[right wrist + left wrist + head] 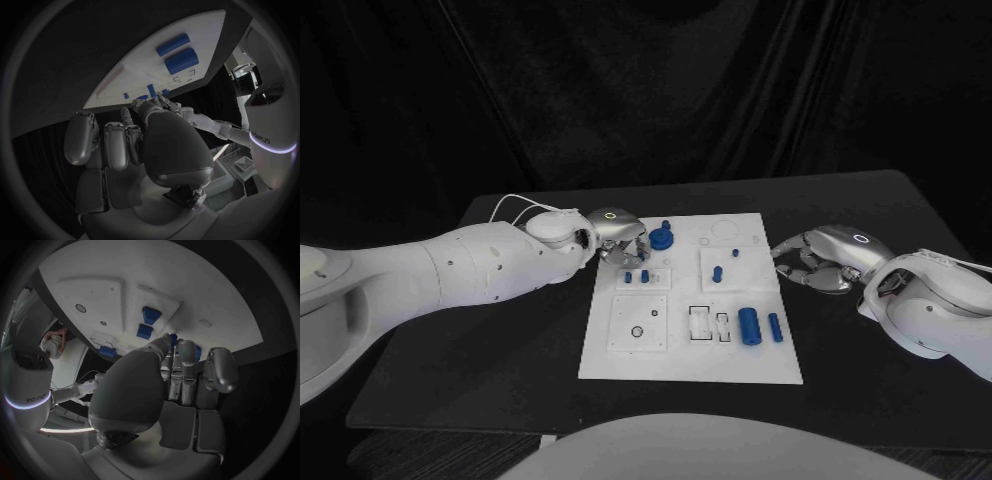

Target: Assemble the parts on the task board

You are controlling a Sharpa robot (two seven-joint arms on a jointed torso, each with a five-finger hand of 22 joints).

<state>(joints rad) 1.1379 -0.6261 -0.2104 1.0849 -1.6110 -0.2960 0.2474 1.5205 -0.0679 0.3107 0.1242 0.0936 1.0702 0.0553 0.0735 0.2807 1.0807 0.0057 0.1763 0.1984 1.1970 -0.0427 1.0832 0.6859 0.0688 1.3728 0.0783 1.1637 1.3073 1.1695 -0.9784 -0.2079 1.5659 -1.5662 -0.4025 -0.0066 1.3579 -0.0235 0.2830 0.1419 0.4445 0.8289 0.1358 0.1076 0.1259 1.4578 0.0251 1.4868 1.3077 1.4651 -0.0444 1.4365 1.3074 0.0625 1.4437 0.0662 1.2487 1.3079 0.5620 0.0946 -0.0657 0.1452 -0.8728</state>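
Note:
The white task board (pixel 672 350) lies mid-table. At its far left corner my left hand (pixel 615 236) hovers with fingers curled in, right beside a round blue part (pixel 661 239) that has a peg on top. In the left wrist view the left hand (pixel 181 372) has its fingers together, with that blue part (pixel 198 353) showing just beyond the fingertips (pixel 186 347). My right hand (pixel 815 261) sits off the board's right edge, fingers curled with nothing in them. Two blue cylinders (pixel 750 326) lie near the board's front right and appear as cylinders (pixel 181 60) in the right wrist view.
Small blue pegs (pixel 638 276) stand in the left block, and two more pegs (pixel 717 271) in the right block. Open slots (pixel 707 323) and a raised square (pixel 640 326) plate sit at the board's front. Black table (pixel 473 380) surrounds the board.

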